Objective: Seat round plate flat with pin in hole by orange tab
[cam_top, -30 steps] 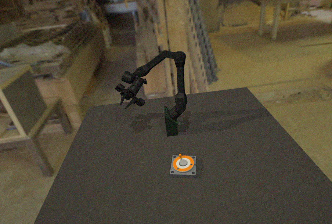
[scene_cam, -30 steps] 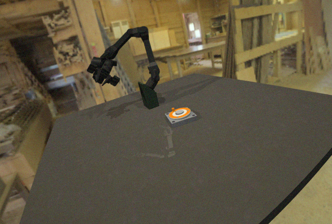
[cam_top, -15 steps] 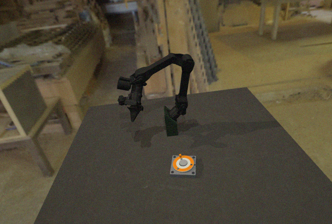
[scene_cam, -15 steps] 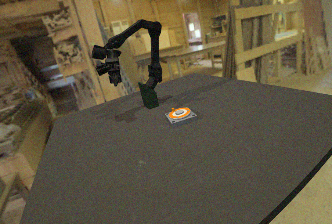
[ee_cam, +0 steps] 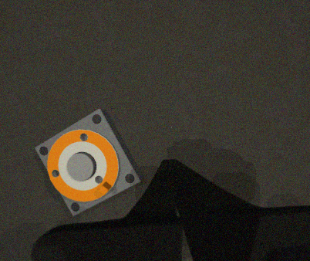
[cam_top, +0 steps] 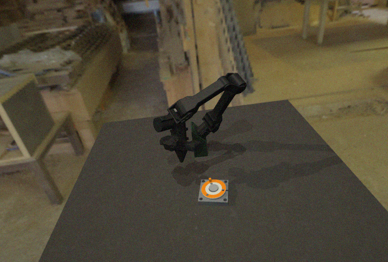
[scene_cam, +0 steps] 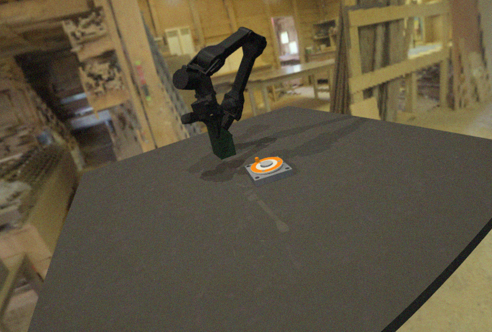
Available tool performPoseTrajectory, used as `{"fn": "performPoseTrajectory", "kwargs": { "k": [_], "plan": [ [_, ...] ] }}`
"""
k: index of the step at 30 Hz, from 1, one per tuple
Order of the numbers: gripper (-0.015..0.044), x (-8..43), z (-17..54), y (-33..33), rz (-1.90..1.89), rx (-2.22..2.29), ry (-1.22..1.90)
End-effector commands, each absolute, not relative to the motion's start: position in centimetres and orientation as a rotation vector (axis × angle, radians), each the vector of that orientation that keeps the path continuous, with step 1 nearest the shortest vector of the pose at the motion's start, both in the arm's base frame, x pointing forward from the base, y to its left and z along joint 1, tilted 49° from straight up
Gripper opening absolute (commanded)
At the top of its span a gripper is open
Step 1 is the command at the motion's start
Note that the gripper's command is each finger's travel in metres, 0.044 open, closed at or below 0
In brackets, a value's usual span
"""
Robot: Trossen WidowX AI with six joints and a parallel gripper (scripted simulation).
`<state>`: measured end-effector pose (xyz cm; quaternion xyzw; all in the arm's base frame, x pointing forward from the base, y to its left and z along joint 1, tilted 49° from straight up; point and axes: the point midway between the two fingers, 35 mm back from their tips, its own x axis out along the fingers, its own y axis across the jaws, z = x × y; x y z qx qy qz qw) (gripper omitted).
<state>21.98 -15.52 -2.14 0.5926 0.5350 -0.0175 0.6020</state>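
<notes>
We find the gripper above the dark surface, its fingers pressed together on nothing, well apart from the round plate; the plate sits on the grey post over the square base, with its orange tab at the edge nearest the arm; the pin is not discernible. We judge the risks thus: the closed tips could slip past the small tab, over-rotate the plate, or jam it tilted on the pin. No containers are present.
</notes>
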Motion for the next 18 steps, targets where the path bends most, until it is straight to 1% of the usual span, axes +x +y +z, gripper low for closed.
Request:
{"fn": "performPoseTrajectory", "kwargs": {
  "k": [1, 6, 10, 18],
  "plan": [
    [0.0, 23.5, -1.4, -12.4, 0.131, 1.187, 1.309],
    [0.0, 25.7, 0.0, -6.9, 0.451, 0.853, 1.366],
    [0.0, 25.8, 0.8, -5.1, 0.536, 0.769, 1.368],
    [0.0, 25.9, 0.3, -4.4, 0.543, 0.761, 1.368]
  ]
}}
